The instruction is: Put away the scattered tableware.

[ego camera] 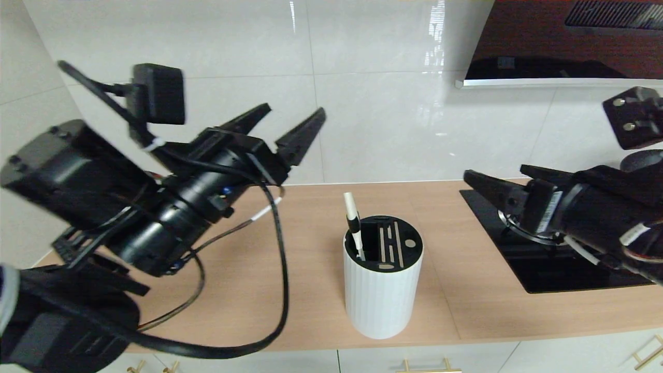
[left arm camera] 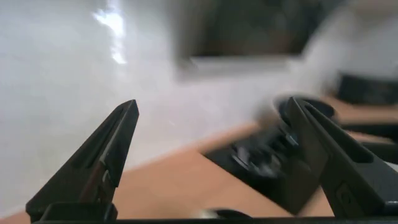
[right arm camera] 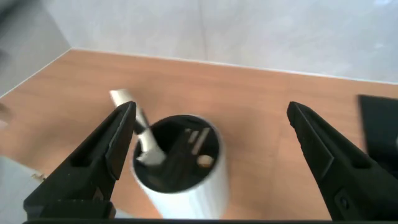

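Two grippers hang above the wooden counter [ego camera: 243, 290], both empty; the left gripper [ego camera: 294, 124] is raised in front of the tiled wall with its fingers spread wide; the right gripper [ego camera: 494, 181] hangs by the black cooktop [ego camera: 549, 272], its fingers likewise well apart; between them a white ribbed holder [ego camera: 382, 295] stands upright near the counter's front edge; one utensil [ego camera: 352, 217] with a white-and-black handle stands in the holder's open compartment, tilted slightly toward the left arm's side.
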